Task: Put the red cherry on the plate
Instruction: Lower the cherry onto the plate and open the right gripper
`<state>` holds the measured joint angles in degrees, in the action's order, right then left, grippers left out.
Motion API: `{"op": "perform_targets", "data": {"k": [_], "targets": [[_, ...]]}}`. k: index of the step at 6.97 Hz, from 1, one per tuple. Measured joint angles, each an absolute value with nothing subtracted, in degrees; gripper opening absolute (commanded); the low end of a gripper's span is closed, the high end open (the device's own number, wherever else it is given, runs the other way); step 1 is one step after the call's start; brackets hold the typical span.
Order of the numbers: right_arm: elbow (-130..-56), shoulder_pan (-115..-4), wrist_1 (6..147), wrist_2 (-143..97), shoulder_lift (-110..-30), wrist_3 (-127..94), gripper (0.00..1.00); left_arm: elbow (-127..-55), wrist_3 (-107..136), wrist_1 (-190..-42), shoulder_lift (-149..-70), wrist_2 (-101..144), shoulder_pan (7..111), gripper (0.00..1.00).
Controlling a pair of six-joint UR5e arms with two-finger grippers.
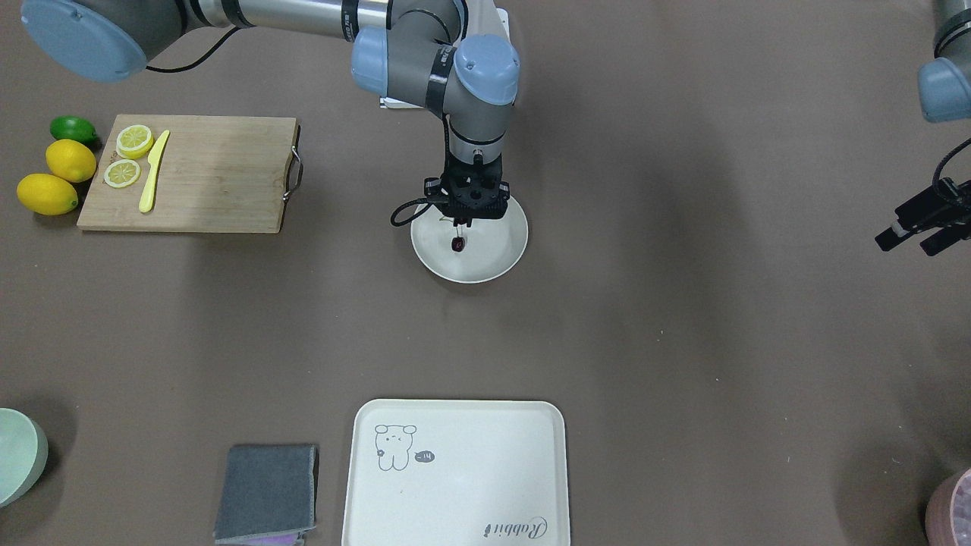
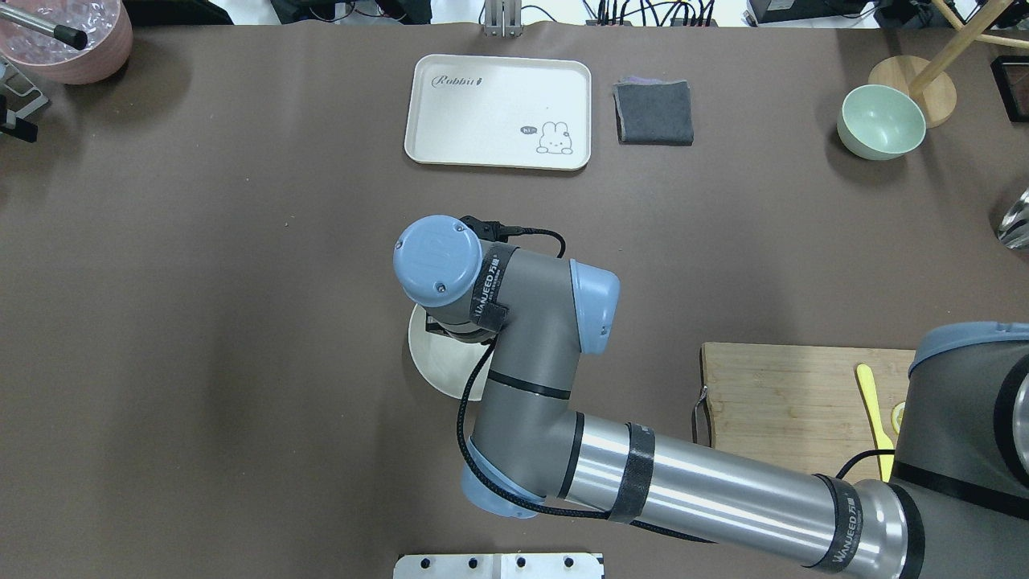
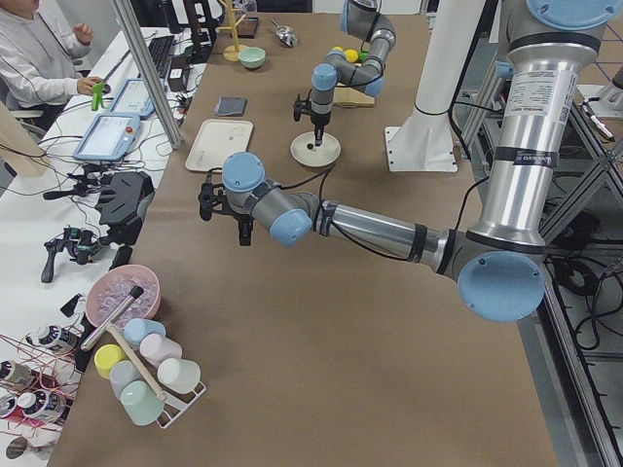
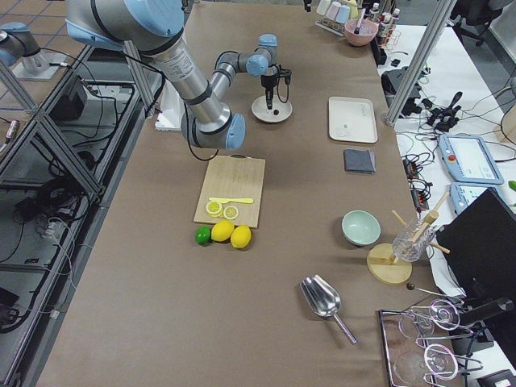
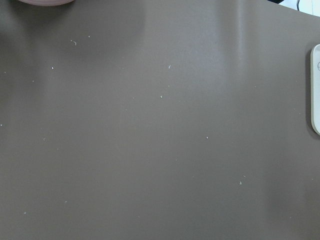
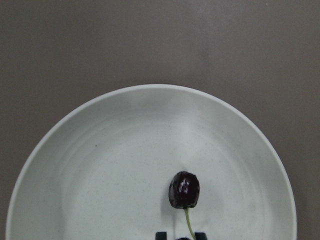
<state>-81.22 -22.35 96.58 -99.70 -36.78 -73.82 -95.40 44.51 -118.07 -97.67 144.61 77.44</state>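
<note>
Over the middle of the plate (image 6: 90,165), one red cherry (image 6: 184,189) shows as a dark, glossy fruit. Its thin green stem runs back toward the fingertips (image 6: 160,235) of the right gripper (image 1: 460,223), which stand close together (a second dark round form lies between them at the wrist view's lower edge, too cropped to identify). Whether the fruit touches the dish or hangs just above it cannot be told. The right arm (image 1: 470,114) comes straight down over the plate, and in the overhead view its wrist covers most of the dish and hides the cherry. The left gripper (image 1: 910,243), fingers apart, hangs well away over bare table (image 1: 683,341) on the robot's left. On the robot's right lies one cutting board (image 1: 220,174) bearing two lemon slices (image 1: 134,141) and one yellow knife (image 1: 154,171). Just beside it are two whole lemons (image 1: 70,160) and one lime (image 1: 73,129). Along the side opposite the robot are one rabbit tray (image 1: 470,485), one grey cloth (image 1: 267,493) near it, and one pale green bowl (image 2: 881,121).
</note>
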Motion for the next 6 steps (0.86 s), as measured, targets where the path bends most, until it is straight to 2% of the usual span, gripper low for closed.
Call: {"op": "perform_targets", "data": {"k": [1, 4, 6], "targets": [[-80.9, -21.9, 96.4, -99.5, -36.9, -74.0, 1.0, -95.5, 44.6, -118.0, -97.7, 144.6, 77.4, 0.98], [-82.4, -21.8, 96.6, -99.3, -36.8, -73.9, 1.0, -95.7, 44.6, -118.0, -97.7, 144.6, 77.4, 0.98], [-91.3, -25.9, 103.2, -102.9, -37.9, -72.1, 1.0, -95.5, 44.5, -118.0, -97.7, 144.7, 77.3, 0.98]]}}
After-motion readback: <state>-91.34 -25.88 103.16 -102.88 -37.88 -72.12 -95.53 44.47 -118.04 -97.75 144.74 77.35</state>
